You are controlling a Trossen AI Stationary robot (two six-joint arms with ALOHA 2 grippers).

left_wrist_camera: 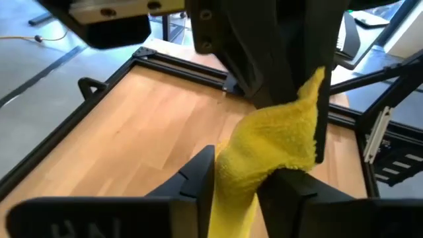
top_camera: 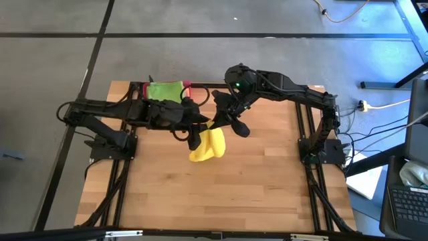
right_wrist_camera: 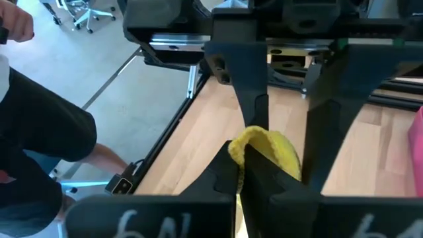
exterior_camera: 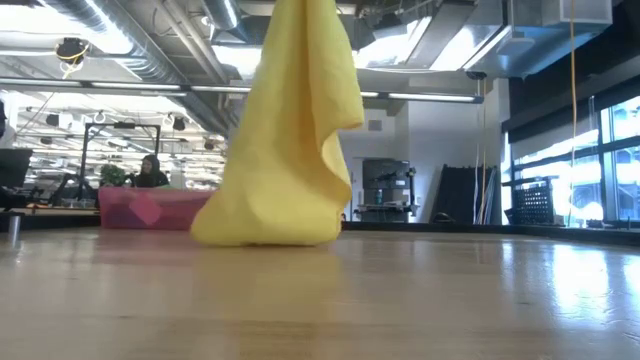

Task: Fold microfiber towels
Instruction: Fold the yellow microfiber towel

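A yellow microfiber towel [top_camera: 208, 146] hangs over the middle of the table, its lower end bunched on the wood [exterior_camera: 268, 228]. My right gripper [right_wrist_camera: 242, 170] is shut on its top. My left gripper [left_wrist_camera: 239, 170] comes in from the table's left just below the right one. Its fingers stand on either side of the hanging cloth with a gap between them. A bright green towel [top_camera: 164, 91] lies in the pink-red tray [top_camera: 186, 85] at the far edge. My right gripper pinches the towel's top, a bunched fold [right_wrist_camera: 266, 147], between its two shut fingers, slanting down from the table's right. The cloth hangs below in loose folds, its lower end on the table. My left gripper: the cloth [left_wrist_camera: 231, 188] fills the gap between its fingers; whether they touch it, I cannot tell.
The pink-red tray [exterior_camera: 150, 208] stands at the far left of the table top. Bare wood lies toward the near edge [top_camera: 214, 201] and on both sides of the towel. Black frame rails [top_camera: 299, 134] run along the table's left and right sides.
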